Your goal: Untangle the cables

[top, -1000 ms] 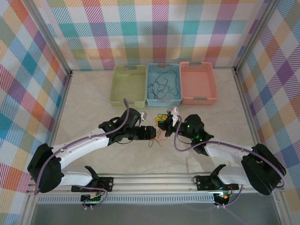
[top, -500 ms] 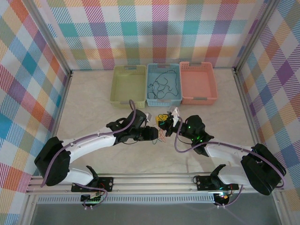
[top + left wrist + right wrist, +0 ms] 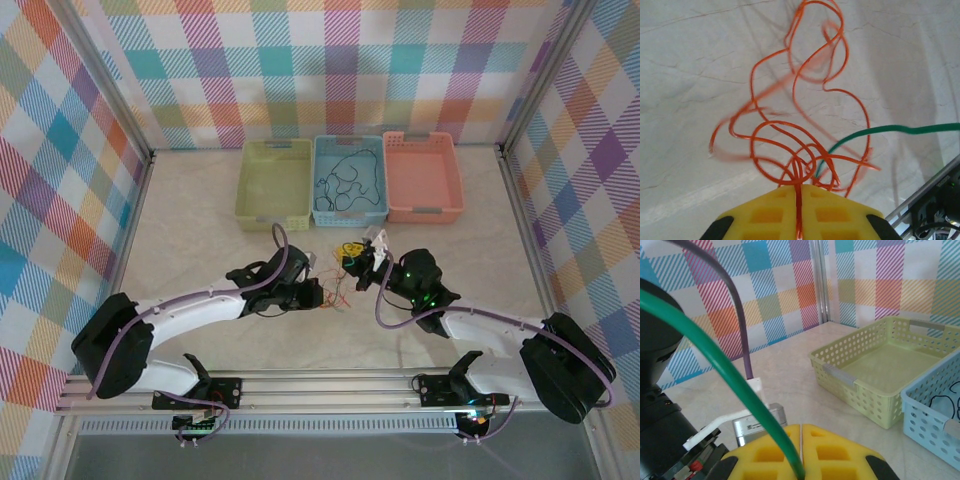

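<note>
The orange cable (image 3: pixel 800 145) lies in a loose tangle of loops on the table, and my left gripper (image 3: pixel 799 187) is shut on one of its strands between the yellow pads (image 3: pixel 765 215). A green cable (image 3: pixel 880 132) runs out of the tangle to the right and up into my right gripper (image 3: pixel 801 426), which is shut on it. In the right wrist view the green cable (image 3: pixel 715 360) slants up to the left. From above, the left gripper (image 3: pixel 314 293) and right gripper (image 3: pixel 352 257) sit close together with the orange cable (image 3: pixel 338 298) between them. A black cable (image 3: pixel 345 180) lies in the blue basket.
Three baskets stand in a row at the back: green (image 3: pixel 274 184), blue (image 3: pixel 350 206) and salmon (image 3: pixel 424 178). The green basket (image 3: pixel 890 370) and a corner of the blue one (image 3: pixel 935 412) lie ahead of the right wrist. Checkered walls enclose the table.
My left gripper has gone from open to shut on the orange cable and come down closer to the table. The right gripper, still holding the green cable, has shifted a little.
</note>
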You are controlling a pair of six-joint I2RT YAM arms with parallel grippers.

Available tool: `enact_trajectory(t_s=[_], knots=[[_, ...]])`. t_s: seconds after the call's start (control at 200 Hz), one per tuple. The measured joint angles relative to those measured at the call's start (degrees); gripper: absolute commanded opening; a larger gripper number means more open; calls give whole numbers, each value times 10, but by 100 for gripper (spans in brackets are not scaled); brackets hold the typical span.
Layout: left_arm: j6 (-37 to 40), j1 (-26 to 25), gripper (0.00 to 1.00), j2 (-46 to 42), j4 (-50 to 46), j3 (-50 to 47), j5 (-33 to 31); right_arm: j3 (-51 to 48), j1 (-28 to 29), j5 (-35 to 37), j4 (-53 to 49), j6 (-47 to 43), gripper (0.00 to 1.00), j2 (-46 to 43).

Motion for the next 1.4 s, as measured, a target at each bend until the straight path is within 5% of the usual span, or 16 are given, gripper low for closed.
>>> enact_trajectory(t_s=[0.465, 1.085, 1.4], knots=[[0, 0, 0, -139, -9, -87, -52, -18, -52, 105, -28, 39, 0, -37], [-20, 38, 0, -462, -187, -118, -176, -40, -129, 324, -136, 128, 0, -69], [-30, 46, 0, -515, -232, -115, -251, -46, -133, 396, -163, 140, 0, -63]])
